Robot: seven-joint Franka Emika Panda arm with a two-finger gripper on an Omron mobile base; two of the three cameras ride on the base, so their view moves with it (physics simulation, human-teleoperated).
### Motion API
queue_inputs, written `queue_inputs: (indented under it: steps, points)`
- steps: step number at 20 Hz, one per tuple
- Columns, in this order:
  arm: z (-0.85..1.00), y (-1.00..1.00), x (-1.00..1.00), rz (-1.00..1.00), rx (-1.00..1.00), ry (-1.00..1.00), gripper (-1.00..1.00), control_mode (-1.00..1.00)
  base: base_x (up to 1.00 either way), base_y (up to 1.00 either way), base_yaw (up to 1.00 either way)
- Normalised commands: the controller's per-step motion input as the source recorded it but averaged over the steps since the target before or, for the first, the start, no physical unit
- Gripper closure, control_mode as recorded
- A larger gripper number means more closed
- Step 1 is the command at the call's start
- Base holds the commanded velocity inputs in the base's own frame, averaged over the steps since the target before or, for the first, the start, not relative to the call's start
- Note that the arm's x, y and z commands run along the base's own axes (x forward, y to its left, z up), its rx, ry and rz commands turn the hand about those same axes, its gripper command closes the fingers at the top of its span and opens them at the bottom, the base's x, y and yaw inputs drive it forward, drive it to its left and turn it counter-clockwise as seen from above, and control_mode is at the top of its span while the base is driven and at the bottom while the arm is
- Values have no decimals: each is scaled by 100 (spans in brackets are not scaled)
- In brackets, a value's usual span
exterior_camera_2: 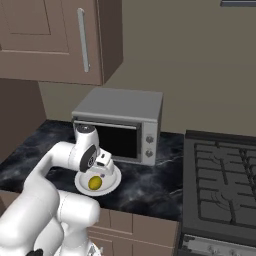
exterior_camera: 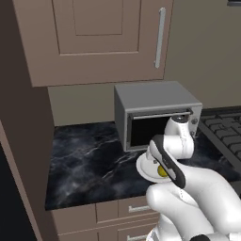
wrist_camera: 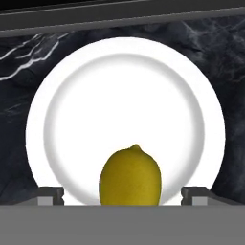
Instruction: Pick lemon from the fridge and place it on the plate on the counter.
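Now one lemon [wrist_camera: 130, 176] is lying on one white plate [wrist_camera: 67, 91], toward the plate's edge nearest the robot. The plate is sitting on the black marbled counter [exterior_camera: 89, 164], close to the worktop's front edge and just in front of one grey toaster oven [exterior_camera_2: 122, 125]. The gripper [wrist_camera: 123, 196] is hovering directly over the lemon with its two fingertips [wrist_camera: 50, 195] spread wide, one on each side of the fruit, not touching it. One dark stove [exterior_camera_2: 222, 185] is standing at the worktop's right end.
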Motion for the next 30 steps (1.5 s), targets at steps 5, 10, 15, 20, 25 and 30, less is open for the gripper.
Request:
queue_inputs:
  steps: [5,10,15,20,25,30]
  points:
    - [-5,0,2,0,0,0,-100,-100,0,0,0]
    - [17,0,-8,0,0,7,-100,-100,0,0,0]
    - [54,3,-58,0,0,0,-100,-100,0,0,0]
    - [44,29,-90,0,-4,-13,-100,-100,0,0,0]
    - [27,75,-76,0,-15,-7,-100,-100,0,0,0]
    - [19,72,-30,0,-15,-8,-100,-100,0,0,0]
